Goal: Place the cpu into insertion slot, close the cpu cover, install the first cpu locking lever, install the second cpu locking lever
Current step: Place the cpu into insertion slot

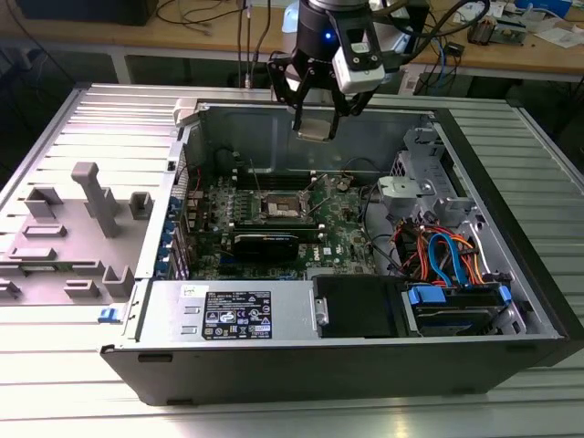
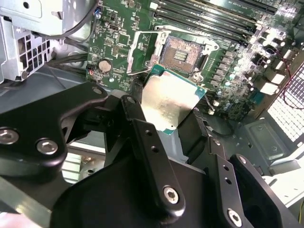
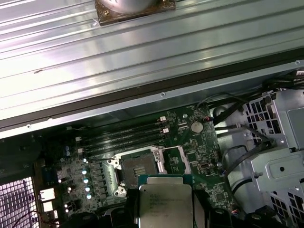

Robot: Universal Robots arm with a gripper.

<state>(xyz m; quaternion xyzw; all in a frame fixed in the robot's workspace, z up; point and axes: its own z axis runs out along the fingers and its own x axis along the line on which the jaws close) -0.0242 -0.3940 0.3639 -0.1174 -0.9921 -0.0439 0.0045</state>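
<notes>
We've got the cpu (image 2: 171, 102) clamped in the gripper (image 1: 316, 128), hanging in the air near the far edge of the case (image 1: 260, 137). The slot (image 2: 183, 51) on the board (image 1: 342, 239) below is open, cover (image 2: 141, 52) flipped up alongside.

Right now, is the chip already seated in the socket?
No, the gripper holds the chip in the air, and the socket sits open and empty.
</notes>
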